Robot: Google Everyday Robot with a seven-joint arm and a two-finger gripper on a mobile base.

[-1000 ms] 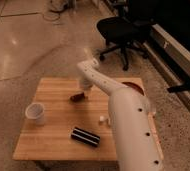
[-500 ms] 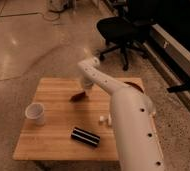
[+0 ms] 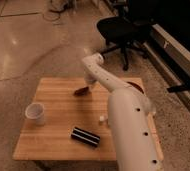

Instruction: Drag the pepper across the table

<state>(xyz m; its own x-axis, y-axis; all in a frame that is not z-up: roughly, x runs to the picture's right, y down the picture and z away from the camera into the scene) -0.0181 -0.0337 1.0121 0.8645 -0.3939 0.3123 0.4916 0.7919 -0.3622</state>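
**Inspector:** Report the small, slim, dark red-brown pepper (image 3: pixel 81 91).

**Operator:** I see it held by the gripper just over the rectangular light wooden table (image 3: pixel 55 107), in the far half and near the middle of its width. It reads as a short dark sliver, tapered at one end.

**Inspector:** And the end effector?

**Operator:** The white arm's gripper (image 3: pixel 89 86) is low over the table, at the pepper's right end. It is closed on the pepper.

**Inspector:** Other items?

**Operator:** A white cup (image 3: pixel 35 113) stands near the left edge; a black bar with white stripes (image 3: pixel 85 136) lies toward the near edge, well apart from the pepper.
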